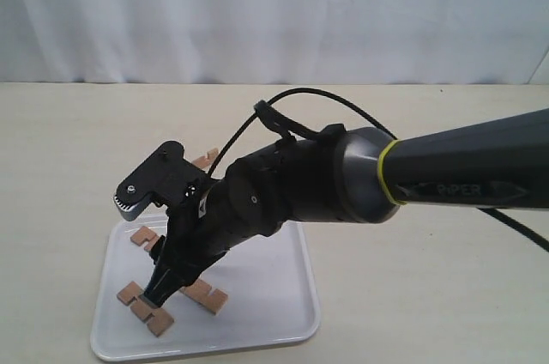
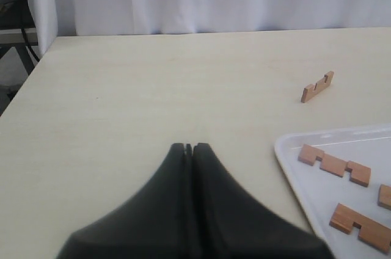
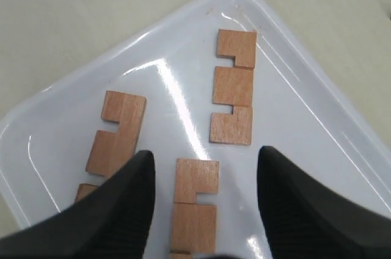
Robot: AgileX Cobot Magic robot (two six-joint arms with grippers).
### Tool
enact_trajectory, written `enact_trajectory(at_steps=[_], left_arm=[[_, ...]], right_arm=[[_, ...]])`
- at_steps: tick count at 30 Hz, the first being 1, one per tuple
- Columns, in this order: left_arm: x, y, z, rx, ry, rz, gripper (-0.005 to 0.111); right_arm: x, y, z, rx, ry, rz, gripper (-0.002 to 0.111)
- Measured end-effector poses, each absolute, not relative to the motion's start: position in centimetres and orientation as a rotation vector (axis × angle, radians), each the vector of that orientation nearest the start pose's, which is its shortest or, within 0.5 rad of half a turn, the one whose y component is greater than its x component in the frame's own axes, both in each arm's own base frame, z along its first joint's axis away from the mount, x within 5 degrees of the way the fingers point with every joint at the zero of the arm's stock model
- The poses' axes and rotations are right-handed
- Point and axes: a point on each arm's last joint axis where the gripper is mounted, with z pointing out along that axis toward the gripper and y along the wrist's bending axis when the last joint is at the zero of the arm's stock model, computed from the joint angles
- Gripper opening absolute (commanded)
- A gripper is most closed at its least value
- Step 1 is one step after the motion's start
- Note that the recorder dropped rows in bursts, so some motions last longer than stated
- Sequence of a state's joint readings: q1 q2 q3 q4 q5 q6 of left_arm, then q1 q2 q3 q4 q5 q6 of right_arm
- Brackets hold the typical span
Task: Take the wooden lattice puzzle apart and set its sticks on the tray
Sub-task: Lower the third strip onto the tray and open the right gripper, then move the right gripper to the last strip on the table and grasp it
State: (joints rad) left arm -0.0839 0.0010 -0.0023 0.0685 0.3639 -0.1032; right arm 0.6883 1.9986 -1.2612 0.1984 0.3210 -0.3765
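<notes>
Pale tabletop (image 1: 429,278), white tray (image 1: 279,282) holding three sticks (image 3: 232,88), fourth stick (image 2: 317,87) outside

Count of sticks: four. Three lie in the tray (image 1: 274,295): first stick (image 3: 233,87), second stick (image 3: 116,132), third stick (image 3: 194,210). The fourth stick (image 2: 317,87) is on the desk (image 2: 153,76). Trays: one.
</notes>
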Motion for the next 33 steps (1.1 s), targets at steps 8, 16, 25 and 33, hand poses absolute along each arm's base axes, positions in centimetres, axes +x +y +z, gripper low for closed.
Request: enact_trajectory(at_steps=[8,16,25,33], left_arm=[[5.3,-0.2,18.1,0.024,1.846,-0.064,0.000],[5.3,-0.2,18.1,0.024,1.846,-0.064,0.000],[5.3,-0.2,18.1,0.024,1.846,-0.064,0.000],[5.3,-0.2,18.1,0.024,1.846,-0.064,0.000]], right_arm=[[31.8,26.9,15.5,-1.127,2.293,0.268,0.049],[32.4,26.5,17.7,-1.065,2.215,0.272,0.049],[38.5,24.7,21.6,-0.842,2.212,0.285,0.051],[43.9,24.5,20.9,-0.966,2.324,0.209,0.067]])
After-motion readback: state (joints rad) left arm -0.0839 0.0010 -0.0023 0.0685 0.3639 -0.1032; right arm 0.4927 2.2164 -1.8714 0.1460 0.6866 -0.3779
